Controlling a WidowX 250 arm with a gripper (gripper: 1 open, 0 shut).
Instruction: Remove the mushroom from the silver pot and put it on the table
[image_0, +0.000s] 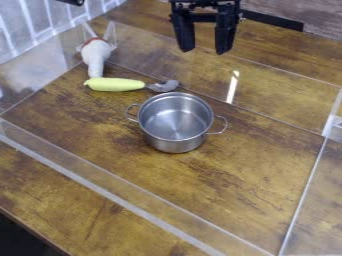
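The silver pot (177, 121) stands in the middle of the table (254, 175), and its shiny inside shows nothing in it. A whitish mushroom (92, 56) with a red band near its top lies on the table at the back left, close to the acrylic panel. My gripper (203, 47) hangs at the back, above and beyond the pot, pointing down. Its two dark fingers (183, 40) are spread wide open with nothing between them.
A yellow corn-like piece (115, 85) lies left of the pot, with a small grey item (163, 86) beside it. Clear acrylic panels (80, 165) fence the work area at front, left and right.
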